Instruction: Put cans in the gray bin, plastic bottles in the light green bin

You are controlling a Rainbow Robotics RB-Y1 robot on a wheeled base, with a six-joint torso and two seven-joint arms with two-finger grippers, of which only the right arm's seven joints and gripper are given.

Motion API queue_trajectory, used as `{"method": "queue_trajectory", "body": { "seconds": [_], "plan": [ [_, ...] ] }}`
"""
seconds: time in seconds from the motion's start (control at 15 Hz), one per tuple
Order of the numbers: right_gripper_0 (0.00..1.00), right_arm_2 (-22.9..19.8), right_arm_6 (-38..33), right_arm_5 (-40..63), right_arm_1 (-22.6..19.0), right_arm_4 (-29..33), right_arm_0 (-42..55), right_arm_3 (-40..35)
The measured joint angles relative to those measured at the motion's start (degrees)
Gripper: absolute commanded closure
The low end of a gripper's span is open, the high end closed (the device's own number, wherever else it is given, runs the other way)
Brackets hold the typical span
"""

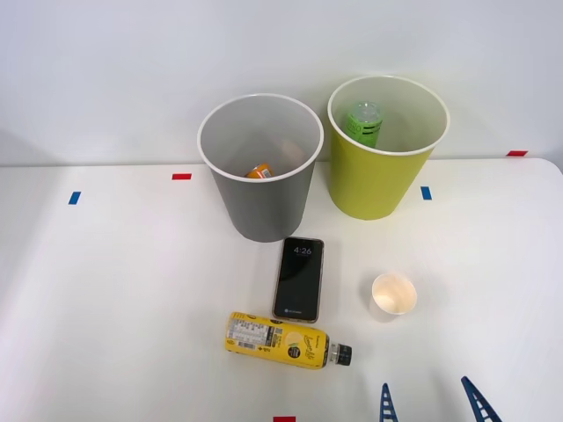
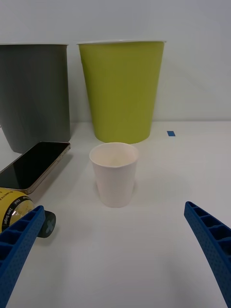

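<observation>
Looking at front view: right gripper (image 1: 431, 403) open, empty, at 5 o'clock; yellow-labelled bottle (image 1: 280, 339) lying on table at 6, cap toward gripper; orange can (image 1: 259, 170) already in gray bin (image 1: 264, 215), green bottle (image 1: 364, 122) in light green bin (image 1: 378, 180)

Right wrist view: fingers (image 2: 19, 240) spread wide, paper cup (image 2: 114, 174) dead centre, bottle cap (image 2: 47, 225) beside one finger. I'd shift sideways off cup, grab bottle mid-body, mind phone (image 2: 33, 164) just beside it

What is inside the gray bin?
An orange can lies at the bottom of the gray bin. The near wall covers most of the can and the floor beside it.
</observation>
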Motion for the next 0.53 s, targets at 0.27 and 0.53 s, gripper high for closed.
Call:
{"method": "queue_trajectory", "body": {
  "seconds": [0.27,0.53],
  "plan": [
    [0.0,0.0,0.0,0.0,0.0,0.0,0.0,0.0],
    [0.0,0.0,0.0,0.0,0.0,0.0,0.0,0.0]
  ]
}}
